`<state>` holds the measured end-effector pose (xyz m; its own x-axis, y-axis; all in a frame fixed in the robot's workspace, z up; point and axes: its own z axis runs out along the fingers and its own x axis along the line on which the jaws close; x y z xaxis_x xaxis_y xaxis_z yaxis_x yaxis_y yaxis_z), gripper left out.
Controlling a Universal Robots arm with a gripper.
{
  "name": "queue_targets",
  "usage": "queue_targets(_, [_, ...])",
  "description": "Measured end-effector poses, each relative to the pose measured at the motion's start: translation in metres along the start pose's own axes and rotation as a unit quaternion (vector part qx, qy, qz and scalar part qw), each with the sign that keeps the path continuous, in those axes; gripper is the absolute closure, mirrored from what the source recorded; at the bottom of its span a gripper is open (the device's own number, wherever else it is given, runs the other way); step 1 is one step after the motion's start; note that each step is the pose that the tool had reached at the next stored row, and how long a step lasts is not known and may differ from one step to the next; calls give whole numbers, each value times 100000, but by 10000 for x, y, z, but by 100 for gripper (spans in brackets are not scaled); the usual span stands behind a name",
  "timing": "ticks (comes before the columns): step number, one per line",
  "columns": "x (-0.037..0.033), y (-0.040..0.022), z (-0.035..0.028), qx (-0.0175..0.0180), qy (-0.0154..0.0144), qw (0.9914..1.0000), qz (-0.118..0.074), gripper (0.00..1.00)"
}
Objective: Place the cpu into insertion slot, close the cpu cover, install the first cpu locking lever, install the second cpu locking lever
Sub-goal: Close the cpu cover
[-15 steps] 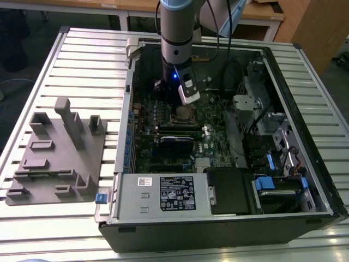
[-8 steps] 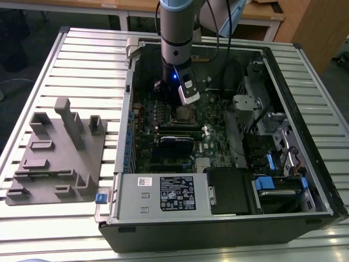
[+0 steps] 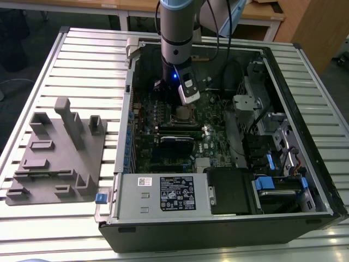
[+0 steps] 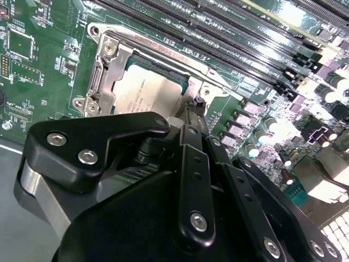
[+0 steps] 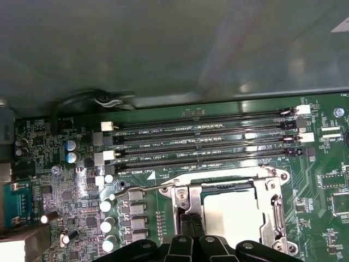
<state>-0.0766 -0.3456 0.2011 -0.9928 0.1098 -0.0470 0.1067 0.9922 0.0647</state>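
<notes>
Chip (image 4: 144,93) sits in its socket (image 3: 184,113) under the lowered metal frame (image 4: 109,65) at the centre of the exterior view, just on the near side of the gripper (image 4: 193,113), whose jaws are together at the socket's edge, beside a thin lever (image 5: 147,188) lying parallel to the memory slots (image 5: 202,144).

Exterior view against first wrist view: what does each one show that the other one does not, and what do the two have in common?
Exterior view: the whole open computer case on a slatted table, a grey fixture block at the exterior view's left, and the arm reaching down into the case. First wrist view: the thin wire locking lever beside the cpu cover, and small round capacitors. Shared: the green circuit board and the cpu, framed by the cpu cover.
</notes>
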Motion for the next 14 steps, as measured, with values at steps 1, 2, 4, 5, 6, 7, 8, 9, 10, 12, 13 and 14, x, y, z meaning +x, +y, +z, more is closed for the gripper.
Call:
queue_targets(1, [0,1,-10,1,0,100000,-1,89])
queue_targets(2, [-1,1,-22,4,1,100000,-2,89])
queue_targets(4, [-2,3,-48,-1,-1,100000,-2,89])
queue_targets(5, [-3,4,-65,2,-1,100000,-2,89])
queue_targets(6, [-4,5,-83,3,1,100000,-2,89])
queue_targets(7, [-5,6,-99,6,2,100000,0,89])
queue_targets(8, [-5,7,-116,7,4,100000,-2,89])
queue_targets(9, [-6,8,-136,7,3,100000,-1,89])
queue_targets(10, [-7,10,-157,-1,-1,100000,0,89])
queue_targets(12, [-9,12,-191,6,4,100000,-2,89])
queue_targets(13, [-9,12,-196,7,2,100000,-4,89])
queue_targets(14, [-10,13,-196,-7,-3,100000,-4,89])
